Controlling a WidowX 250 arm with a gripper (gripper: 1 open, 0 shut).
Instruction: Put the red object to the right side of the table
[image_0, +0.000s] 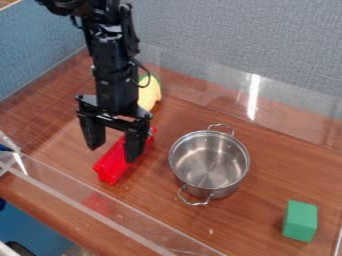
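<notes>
The red object (116, 164), a bright red brick-like block, lies on the dark wood table (254, 130) left of centre, close to the front acrylic wall. My gripper (112, 138) points straight down over the block's far end, open, with one black finger (90, 131) on its left and the other in front of it. The fingers do not straddle the block's upper end; I cannot tell whether they touch it. Part of the block is hidden behind the fingers.
A steel pot (210, 163) stands just right of the block. A small green cube (301, 220) sits at the front right. A yellow lemon-shaped object (150, 92) lies behind the arm. Low clear walls edge the table.
</notes>
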